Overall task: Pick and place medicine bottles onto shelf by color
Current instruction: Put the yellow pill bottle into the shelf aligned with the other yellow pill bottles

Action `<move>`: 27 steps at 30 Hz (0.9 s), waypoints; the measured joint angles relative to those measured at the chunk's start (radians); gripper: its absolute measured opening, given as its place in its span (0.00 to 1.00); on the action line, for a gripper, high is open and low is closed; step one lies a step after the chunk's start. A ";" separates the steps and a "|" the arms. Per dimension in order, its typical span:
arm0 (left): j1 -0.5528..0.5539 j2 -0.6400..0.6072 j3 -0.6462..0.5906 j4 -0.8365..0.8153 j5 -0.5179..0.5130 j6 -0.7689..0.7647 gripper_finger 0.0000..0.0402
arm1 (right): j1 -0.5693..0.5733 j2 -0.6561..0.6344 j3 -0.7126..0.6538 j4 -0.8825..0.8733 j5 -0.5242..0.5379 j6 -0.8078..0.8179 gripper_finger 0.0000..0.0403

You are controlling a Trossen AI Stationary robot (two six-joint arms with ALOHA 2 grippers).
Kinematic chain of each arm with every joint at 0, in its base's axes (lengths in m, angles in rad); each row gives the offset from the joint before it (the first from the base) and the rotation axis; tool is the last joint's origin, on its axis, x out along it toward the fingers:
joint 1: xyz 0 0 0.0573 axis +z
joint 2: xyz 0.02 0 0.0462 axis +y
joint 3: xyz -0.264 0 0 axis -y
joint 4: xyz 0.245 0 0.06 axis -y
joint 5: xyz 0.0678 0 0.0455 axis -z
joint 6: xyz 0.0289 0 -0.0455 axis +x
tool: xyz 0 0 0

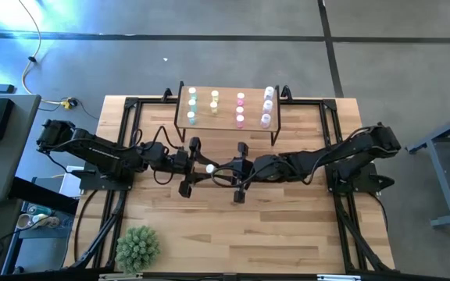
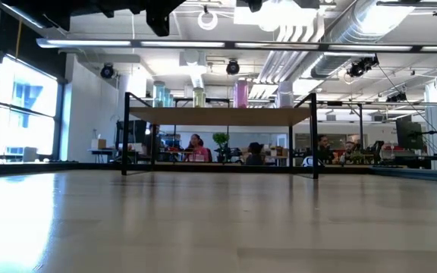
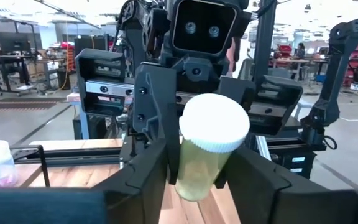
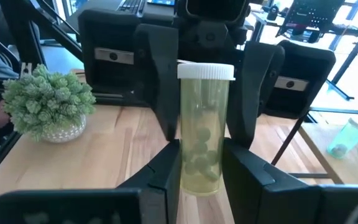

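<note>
step: arm-to-arm handover of yellow bottle above table centre, near shelf | right gripper: clamped on bottle base | left gripper: fingers around upper body, grip unconfirmed | advice: right lets go only once left grips squarely

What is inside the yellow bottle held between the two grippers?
Through the yellow bottle wall, several small round pills show in its lower half. The white cap covers the mouth; the bottle's base is visible between the right gripper's fingers.
</note>
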 joint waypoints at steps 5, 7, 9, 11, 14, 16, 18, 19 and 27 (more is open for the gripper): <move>0.000 0.000 0.000 0.000 -0.001 0.019 0.31 | 0.000 0.000 0.000 0.000 0.003 -0.001 0.22; 0.000 0.000 0.000 0.000 -0.002 0.019 0.29 | 0.000 0.000 0.000 -0.001 0.003 -0.002 0.22; 0.000 0.000 0.000 0.000 -0.001 0.019 0.29 | 0.000 0.000 0.000 -0.001 0.003 -0.002 0.22; 0.000 0.000 0.000 0.000 -0.001 0.019 0.29 | 0.000 0.000 0.000 -0.001 0.003 -0.004 0.22; 0.000 0.000 0.000 0.000 -0.001 0.019 0.29 | 0.000 0.000 0.000 -0.002 0.005 0.003 0.22; 0.000 0.000 0.000 -0.002 -0.001 0.019 0.29 | -0.001 0.000 0.000 -0.007 0.009 0.009 0.22; 0.000 0.000 0.000 -0.010 -0.002 0.019 0.29 | -0.006 0.000 0.000 -0.016 0.009 0.014 0.22; 0.000 0.000 0.000 -0.018 -0.003 0.018 0.29 | -0.008 0.000 0.000 -0.023 0.008 0.016 0.23; 0.000 0.000 0.000 -0.080 -0.102 0.037 0.28 | -0.039 0.000 -0.001 -0.100 -0.006 0.035 0.42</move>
